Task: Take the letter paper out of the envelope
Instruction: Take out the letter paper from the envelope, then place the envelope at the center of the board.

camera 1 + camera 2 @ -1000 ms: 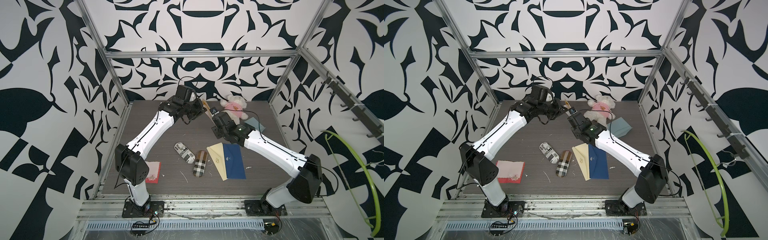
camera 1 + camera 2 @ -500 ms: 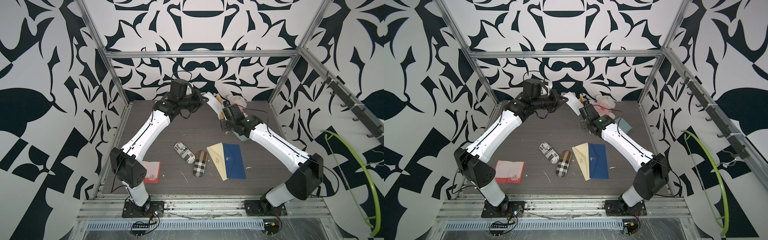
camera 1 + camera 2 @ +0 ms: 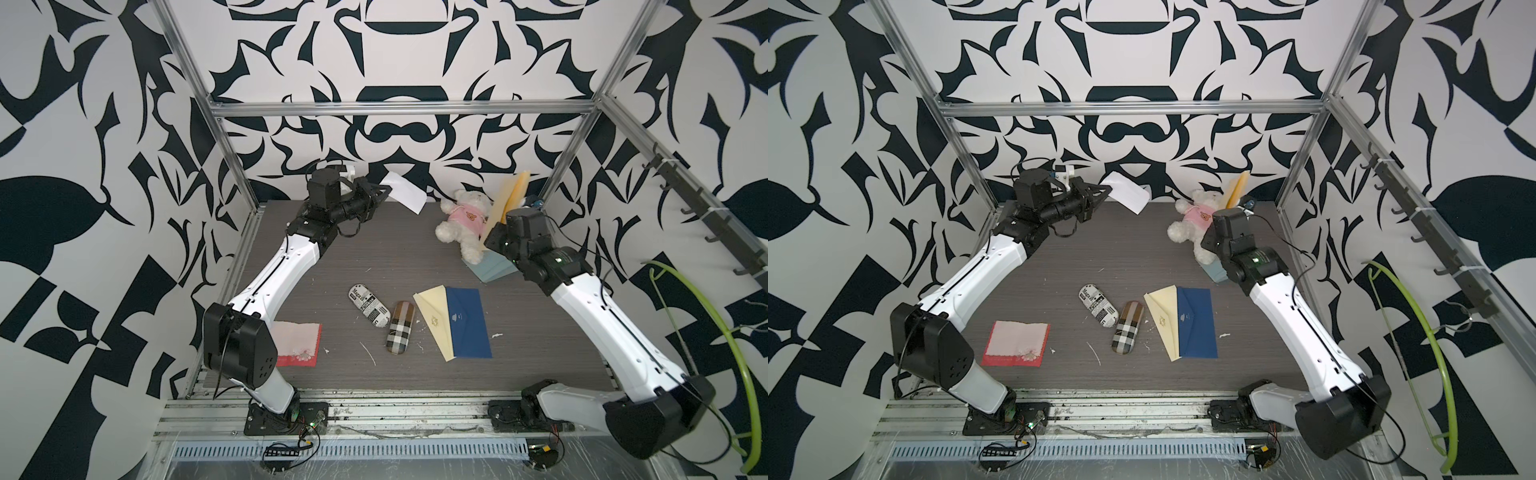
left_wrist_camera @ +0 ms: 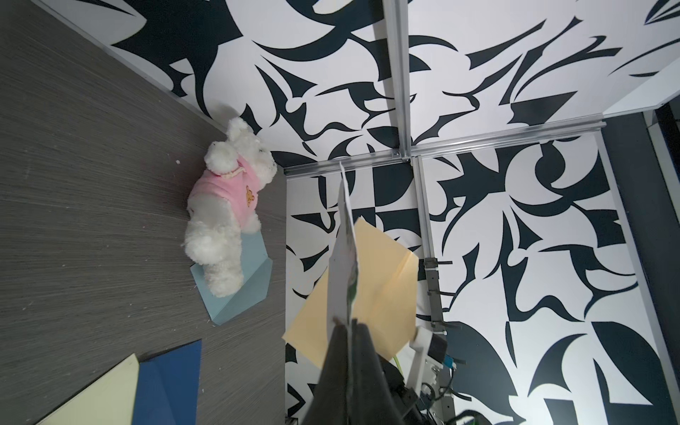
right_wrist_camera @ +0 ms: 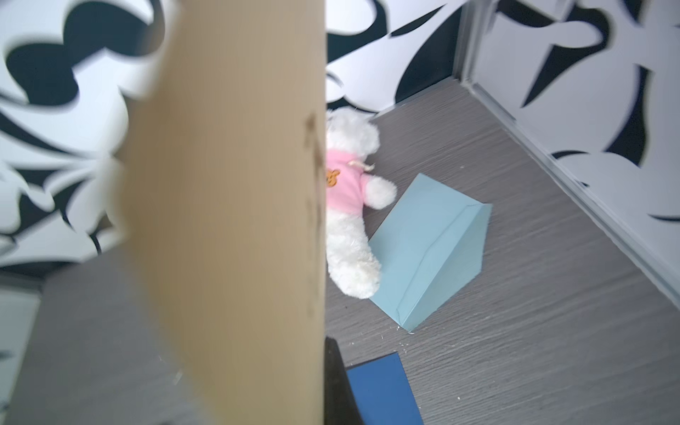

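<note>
letter paper point(image 3: 404, 192), white and flat, pinched by left gripper point(image 3: 388, 190); right gripper point(image 3: 494, 232) clamps upright tan envelope point(image 3: 509, 199).

The letter point(image 3: 405, 193) I pinch is smooth matt white paper; my envelope point(image 3: 513, 195) is matt tan paper. Table point(image 3: 395, 257): grey wood grain. Bear point(image 3: 463, 218): fluffy plush.
</note>
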You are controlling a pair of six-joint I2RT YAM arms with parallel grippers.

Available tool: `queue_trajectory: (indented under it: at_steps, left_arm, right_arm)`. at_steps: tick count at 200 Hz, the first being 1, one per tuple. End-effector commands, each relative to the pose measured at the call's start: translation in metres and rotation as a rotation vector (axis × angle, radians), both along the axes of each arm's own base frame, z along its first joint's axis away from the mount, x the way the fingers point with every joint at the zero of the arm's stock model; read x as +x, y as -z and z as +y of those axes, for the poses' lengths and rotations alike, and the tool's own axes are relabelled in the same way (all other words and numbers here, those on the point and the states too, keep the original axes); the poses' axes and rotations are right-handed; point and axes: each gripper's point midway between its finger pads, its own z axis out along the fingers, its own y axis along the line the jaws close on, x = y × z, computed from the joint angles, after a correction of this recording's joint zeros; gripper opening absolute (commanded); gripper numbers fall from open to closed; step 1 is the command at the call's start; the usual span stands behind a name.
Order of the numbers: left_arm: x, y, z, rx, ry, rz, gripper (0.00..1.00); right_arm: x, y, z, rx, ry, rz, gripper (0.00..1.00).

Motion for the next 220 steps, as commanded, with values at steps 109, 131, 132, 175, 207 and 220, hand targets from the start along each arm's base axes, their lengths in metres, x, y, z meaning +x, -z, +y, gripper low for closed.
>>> queue_trajectory:
  at_steps: [109, 131, 132, 175, 207, 220]
  left_arm:
    - [-0.020, 0.044, -0.007, 0.004, 0.092, 0.010, 0.00]
    - [-0.022, 0.047, -0.007, 0.010, 0.100, 0.011, 0.00]
    - [-0.022, 0.047, -0.007, 0.010, 0.099, 0.011, 0.00]
    - [-0.026, 0.053, -0.009, 0.022, 0.114, 0.019, 0.00]
    - [-0.026, 0.054, -0.009, 0.029, 0.119, 0.020, 0.00]
    - [-0.026, 0.054, -0.009, 0.030, 0.120, 0.019, 0.00]
  right_arm:
    - [-0.075, 0.141, -0.089, 0.351, 0.409, 0.295, 0.00]
    - [-0.076, 0.156, -0.091, 0.395, 0.404, 0.298, 0.00]
    - [-0.077, 0.157, -0.091, 0.398, 0.403, 0.299, 0.00]
    - [-0.079, 0.195, -0.094, 0.542, 0.425, 0.341, 0.00]
    - [-0.078, 0.215, -0.097, 0.608, 0.446, 0.371, 0.00]
    - [-0.079, 0.220, -0.099, 0.610, 0.459, 0.390, 0.00]
